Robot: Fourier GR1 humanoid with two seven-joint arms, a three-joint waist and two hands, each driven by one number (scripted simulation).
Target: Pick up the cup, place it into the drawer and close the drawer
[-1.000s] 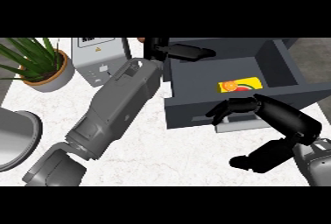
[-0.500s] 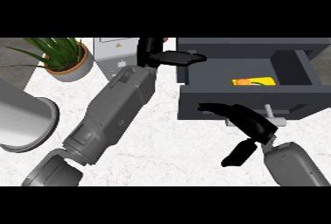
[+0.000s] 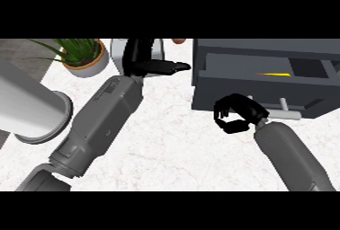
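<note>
One curled right hand (image 3: 235, 117), holding nothing, sits by the drawer (image 3: 266, 85) front. It could slip off sideways, leaving the drawer open.

Single head view, steeply down, close over counter (image 3: 172, 152)

bare counter (image 3: 172, 134) mid, drawer (image 3: 266, 85) blocks R
</note>
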